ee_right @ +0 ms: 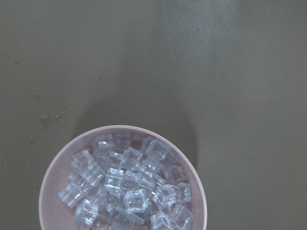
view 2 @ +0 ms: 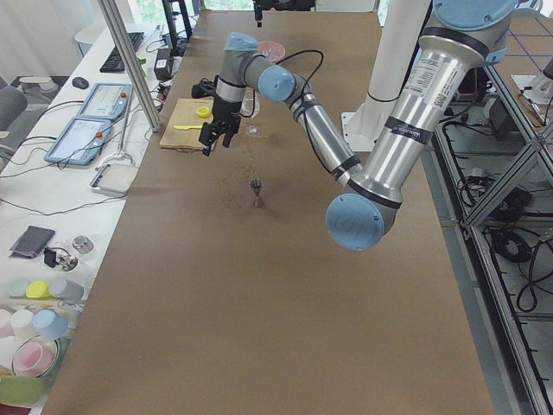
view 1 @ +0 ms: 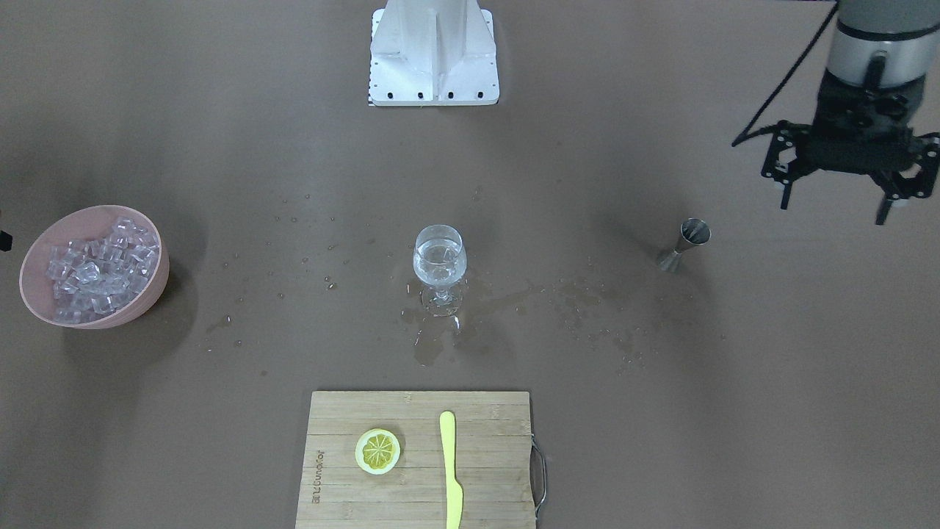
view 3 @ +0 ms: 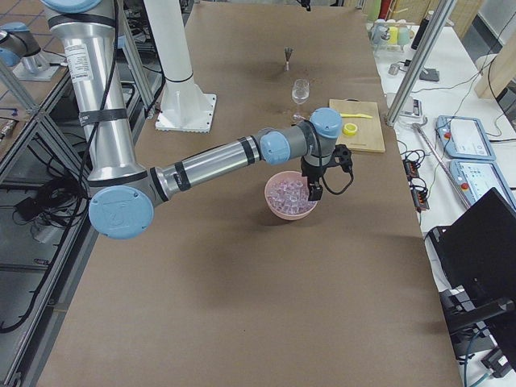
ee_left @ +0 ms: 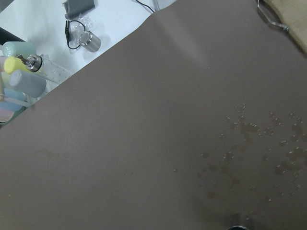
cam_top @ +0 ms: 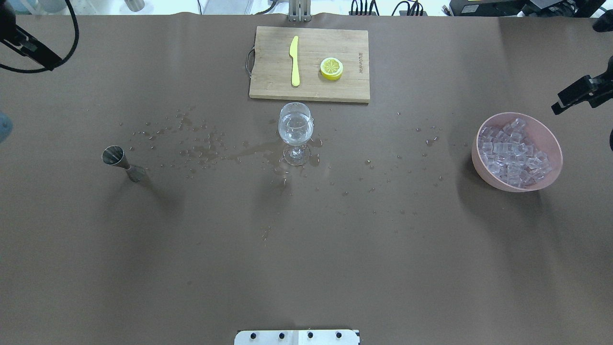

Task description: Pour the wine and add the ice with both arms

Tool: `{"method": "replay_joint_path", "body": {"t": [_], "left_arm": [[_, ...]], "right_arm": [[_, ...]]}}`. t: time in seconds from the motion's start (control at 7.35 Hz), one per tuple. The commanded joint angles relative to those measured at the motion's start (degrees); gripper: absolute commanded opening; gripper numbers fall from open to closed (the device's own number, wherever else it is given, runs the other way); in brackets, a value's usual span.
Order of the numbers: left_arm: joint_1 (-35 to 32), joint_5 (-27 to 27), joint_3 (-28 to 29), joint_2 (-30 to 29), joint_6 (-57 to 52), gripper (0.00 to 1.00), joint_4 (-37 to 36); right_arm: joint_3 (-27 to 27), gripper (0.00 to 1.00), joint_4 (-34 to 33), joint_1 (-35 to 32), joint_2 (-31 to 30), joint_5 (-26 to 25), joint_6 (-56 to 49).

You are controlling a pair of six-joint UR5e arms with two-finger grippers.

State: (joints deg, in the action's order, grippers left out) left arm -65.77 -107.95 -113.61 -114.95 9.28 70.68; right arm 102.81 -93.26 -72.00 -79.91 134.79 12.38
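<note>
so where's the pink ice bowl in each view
Front-facing: the bowl sits at the far left, mid-height.
Overhead: right side, mid-height.
Exterior left: small, top centre, at the table's far end.
Exterior right: picture centre.
Left wrist: not in it.
Right wrist: bottom left, cut off by the lower edge.
Shared landmark: the wine glass at mid-table.

This is looking like a robotics lab: a jointed arm [view 2: 396, 130] is reaching over a covered table [view 2: 259, 328], teach pendants [view 2: 82, 138] and a keyboard [view 2: 116, 54] are lying on a white bench [view 2: 34, 186] at the left, and cables [view 2: 518, 294] are trailing at the right.
</note>
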Motion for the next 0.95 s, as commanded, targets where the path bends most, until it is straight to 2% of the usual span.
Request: {"method": "replay_joint_path", "body": {"t": [0.0, 0.27, 0.54, 0.82], "left_arm": [[-6.71, -9.28, 8.57, -1.07, 2.77, 0.98, 3.32], [-7.26, -10.25, 8.14, -0.81, 2.32, 0.98, 3.24], [-8.23, -11.76, 8.58, -0.54, 2.15, 0.98, 3.15], [-8.23, -11.67, 8.58, -0.54, 2.32, 0.98, 3.15]], "right_arm": [[1.43, 1.0, 0.27, 5.35, 0.72, -5.65, 0.02], [0.91, 1.0, 0.27, 8.61, 0.72, -8.48, -0.86], [0.12, 0.96, 0.36, 10.2, 0.63, -8.49, -0.86], [-1.98, 0.96, 0.36, 12.49, 1.94, -8.58, -0.95]]}}
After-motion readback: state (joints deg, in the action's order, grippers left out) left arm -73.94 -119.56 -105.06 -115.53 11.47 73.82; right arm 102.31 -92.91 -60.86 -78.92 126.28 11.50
